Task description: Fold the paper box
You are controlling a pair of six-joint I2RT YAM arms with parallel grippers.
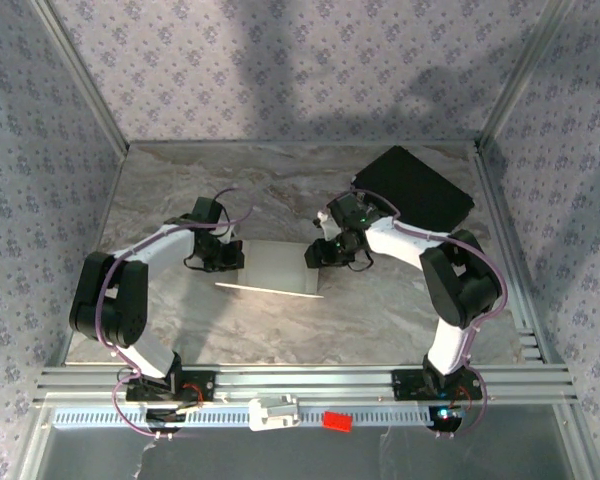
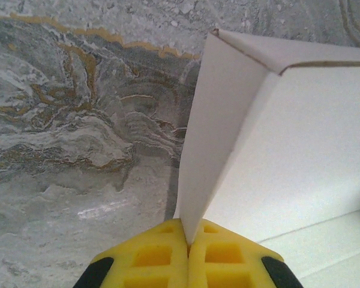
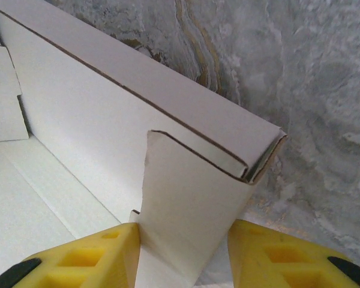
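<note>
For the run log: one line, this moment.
paper box: partly folded; left jaws: shut on side flap; right jaws: open astride end flap

White paper box (image 3: pixel 96 114), side wall raised, end flap between right gripper's (image 3: pixel 183 255) 2 parted yellow pads (image 3: pixel 90 258), marbled table (image 3: pixel 312 78)

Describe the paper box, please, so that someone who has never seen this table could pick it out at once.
Start from the grey marbled table and look at its middle. There lies the paper box, thin cardboard with its walls partly folded up. It is white, whereas the case in the far right corner is black.
</note>
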